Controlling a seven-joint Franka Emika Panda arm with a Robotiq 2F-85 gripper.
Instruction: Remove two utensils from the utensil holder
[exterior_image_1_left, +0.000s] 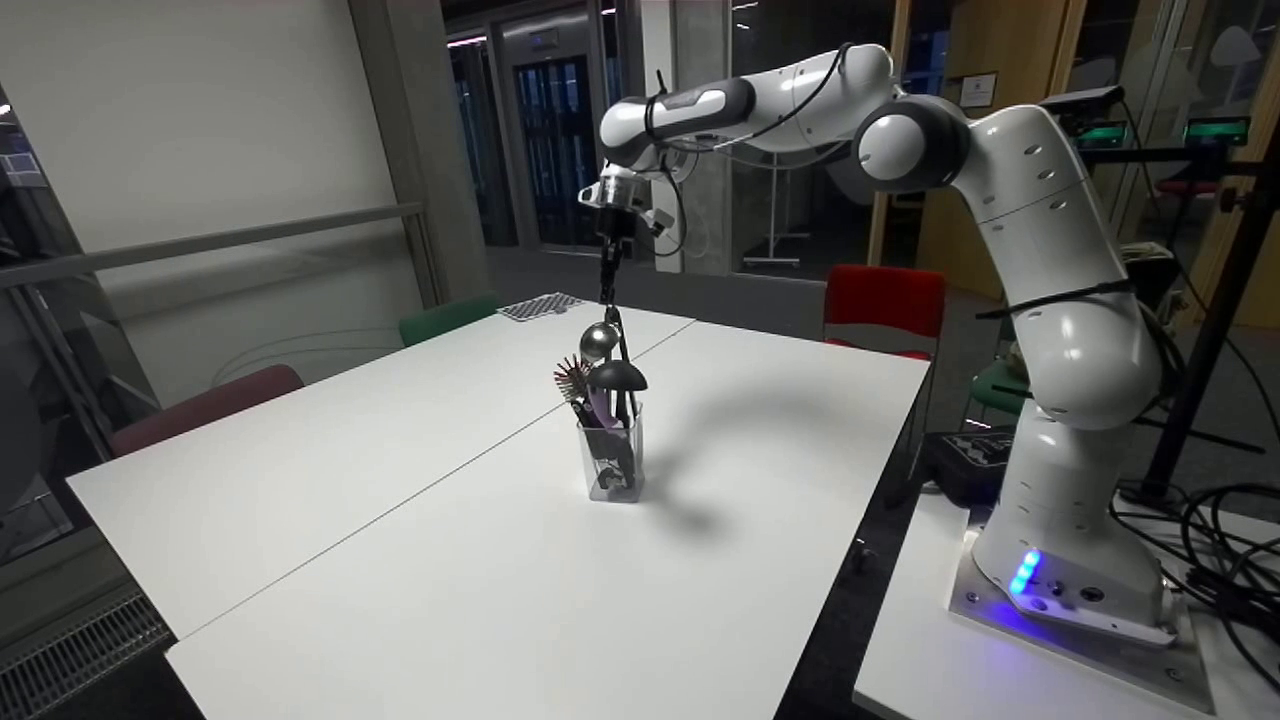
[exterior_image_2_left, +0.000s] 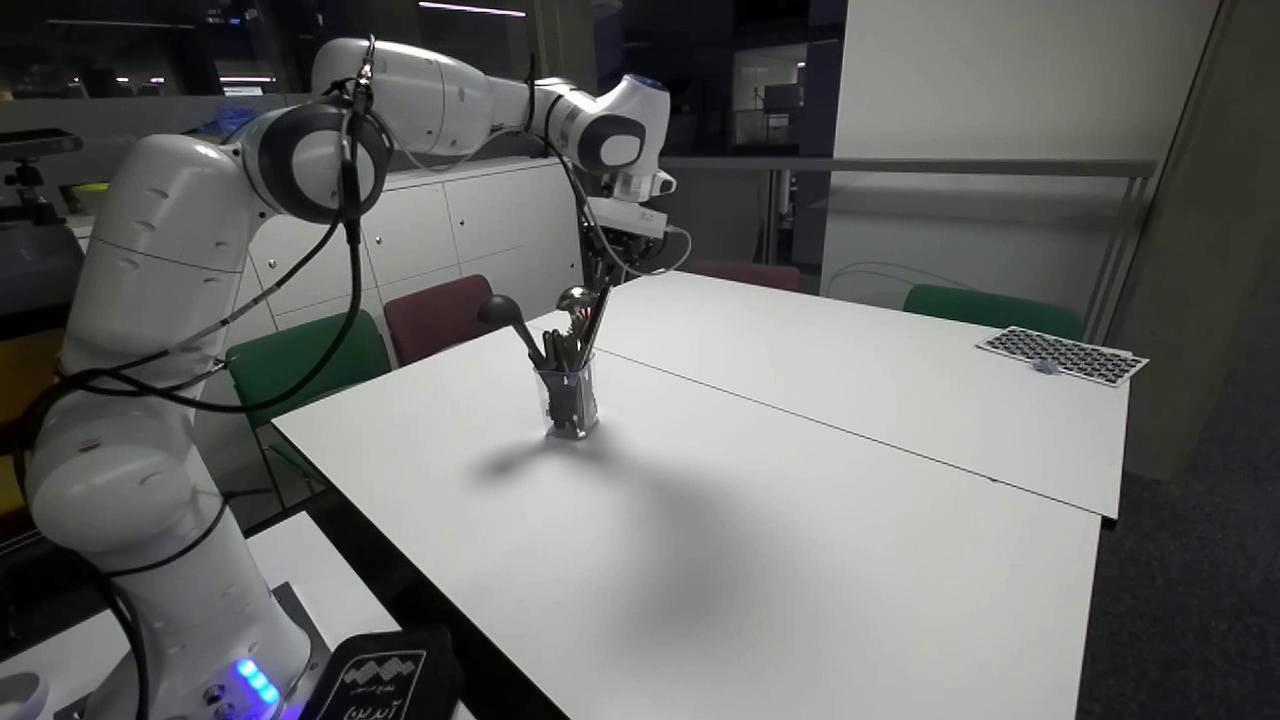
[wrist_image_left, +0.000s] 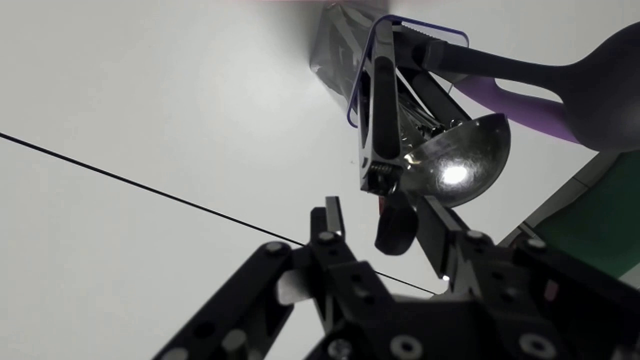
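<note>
Utensils (exterior_image_1_left: 617, 376): several, standing together in the utensil holder (wrist_image_left: 336, 57).
Holder: clear cup, upright on the white table (exterior_image_1_left: 430, 590).
Gripper (wrist_image_left: 382, 219): fingers (wrist_image_left: 434, 237) spread, one dark utensil end (wrist_image_left: 396, 230) between them in the wrist view; contact unclear.

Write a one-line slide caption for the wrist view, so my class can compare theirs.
Open gripper near a black-and-silver utensil and a shiny metal ladle, both standing in a clear utensil holder.

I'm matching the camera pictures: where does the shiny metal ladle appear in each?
In an exterior view: metal ladle, just left of centre.
In an exterior view: metal ladle, above-left of centre.
Wrist view: metal ladle, right of centre.
Shared landmark: clear utensil holder.
</note>
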